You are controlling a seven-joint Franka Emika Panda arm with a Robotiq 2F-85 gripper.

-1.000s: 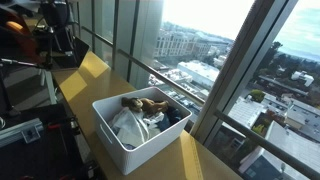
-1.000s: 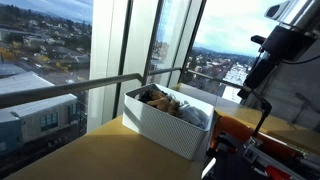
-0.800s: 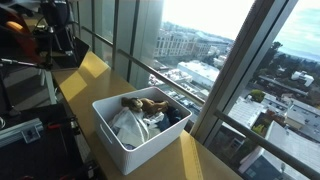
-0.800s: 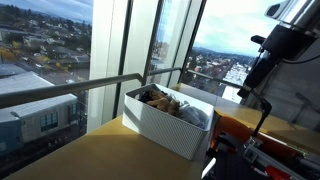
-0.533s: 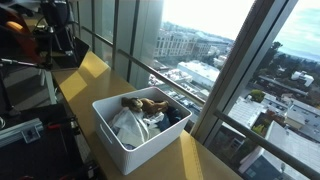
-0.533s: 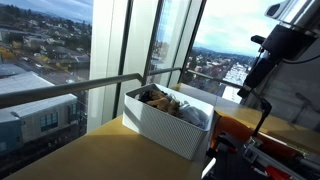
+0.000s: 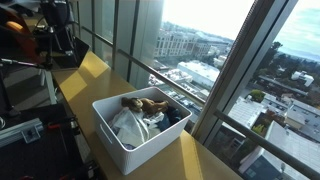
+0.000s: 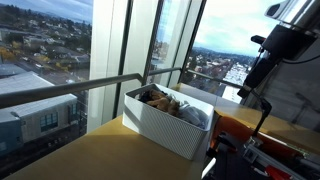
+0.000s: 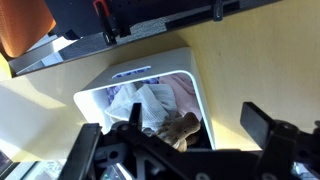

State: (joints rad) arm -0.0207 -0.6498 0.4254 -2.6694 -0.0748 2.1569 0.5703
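Hanging well apart from the white bin (image 9: 88,100) of cloths (image 9: 140,100) and a brown toy (image 9: 180,128) on the wooden counter (image 9: 250,70) by the window, I judge it best to line up squarely over its opening, clear of the rim, my gripper (image 9: 180,140) spread wide, holding nothing.

Tall, light-framed windows (image 8: 45,50) run beside a long wooden ledge (image 7: 92,72). Bright daylight pours in, and beyond the glass lies what looks like a city (image 7: 285,100).
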